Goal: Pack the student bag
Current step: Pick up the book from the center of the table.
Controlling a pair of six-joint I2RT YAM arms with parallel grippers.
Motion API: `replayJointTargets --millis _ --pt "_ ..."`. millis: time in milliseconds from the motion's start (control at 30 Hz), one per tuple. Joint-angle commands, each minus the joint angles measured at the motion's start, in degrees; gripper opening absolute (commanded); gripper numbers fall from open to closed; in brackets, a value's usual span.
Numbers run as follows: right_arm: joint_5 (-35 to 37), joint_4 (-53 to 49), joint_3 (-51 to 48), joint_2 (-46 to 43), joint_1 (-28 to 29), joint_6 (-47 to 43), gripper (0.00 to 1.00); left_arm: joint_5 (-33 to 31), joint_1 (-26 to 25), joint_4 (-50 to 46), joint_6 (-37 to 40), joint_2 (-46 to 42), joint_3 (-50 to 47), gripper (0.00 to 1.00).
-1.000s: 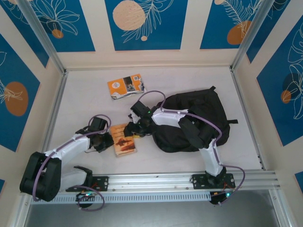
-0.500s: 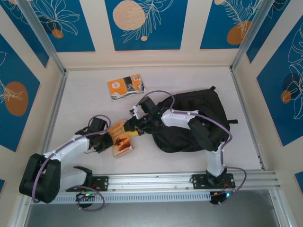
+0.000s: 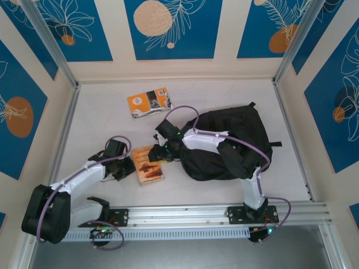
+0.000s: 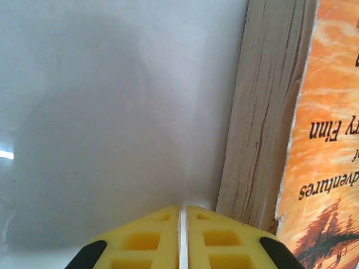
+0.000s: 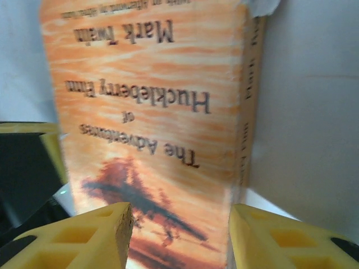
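Note:
The student bag (image 3: 233,140), a large black backpack, lies right of centre on the table. An orange "Adventures of Huckleberry Finn" book (image 3: 149,165) lies flat to its left. My right gripper (image 3: 163,151) hovers over the book's far end, open, and its yellow fingers (image 5: 90,235) straddle the cover (image 5: 151,112). My left gripper (image 3: 125,166) sits on the table at the book's left side, shut and empty. Its tips (image 4: 183,212) rest close to the book's page edge (image 4: 263,112).
A second orange book (image 3: 149,102) lies at the back, left of the bag. The metal rail (image 3: 185,214) runs along the near edge, and walls close in the table on three sides. White tabletop (image 3: 101,123) lies open at the left.
Half a second ago the orange book was turned and nearer the left gripper, with the right arm reaching in at the book. Now the book lies square again and the right gripper is back over it.

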Motion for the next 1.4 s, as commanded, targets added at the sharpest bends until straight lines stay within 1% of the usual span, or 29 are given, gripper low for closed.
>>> replayJointTargets --millis 0,100,233,400,533,633,733,933,1133,1267,1300,1367 --pt "7.39 -7.34 3.70 3.09 0.25 -2.98 0.50 1.03 -0.09 0.28 0.87 -0.02 0.83 0.10" --pt "8.84 -8.57 5.74 5.00 0.33 -3.33 0.51 1.22 -0.11 0.60 0.82 0.42 0.93 0.10" --pt "5.99 -8.40 7.35 7.05 0.47 -3.51 0.52 1.44 -0.09 1.26 0.87 1.03 0.89 0.09" --pt "-6.29 -0.89 5.74 7.55 0.89 -1.35 0.56 2.95 -0.23 3.78 0.57 3.47 0.93 0.08" --pt "-11.74 2.41 5.66 8.07 1.47 0.78 0.60 4.69 -0.26 6.02 0.11 5.64 1.00 0.07" --pt "-16.04 4.83 5.28 7.59 1.46 2.10 0.62 5.35 -0.44 6.54 0.23 6.55 1.26 0.05" --pt "-19.12 9.05 2.43 4.30 0.80 3.89 0.62 5.14 -0.44 6.12 0.58 6.30 1.50 0.05" --pt "-25.79 22.31 -7.03 -3.25 -1.97 11.07 0.58 5.15 -0.49 5.37 0.82 5.10 1.70 0.05" --pt "-31.07 27.75 -9.64 -3.34 -1.90 13.53 0.56 5.46 -0.44 4.67 1.17 4.68 2.32 0.05" --pt "-33.43 36.22 -12.66 -3.26 -2.23 17.73 0.55 5.25 -0.41 4.09 1.34 3.97 2.29 0.05" --pt "-33.44 37.18 -13.07 -3.26 -2.25 18.23 0.55 5.26 -0.44 3.97 1.38 3.90 2.20 0.05" --pt "-32.11 35.65 -12.96 -2.97 -2.34 17.46 0.55 5.26 -0.42 3.75 1.38 3.48 2.11 0.05"
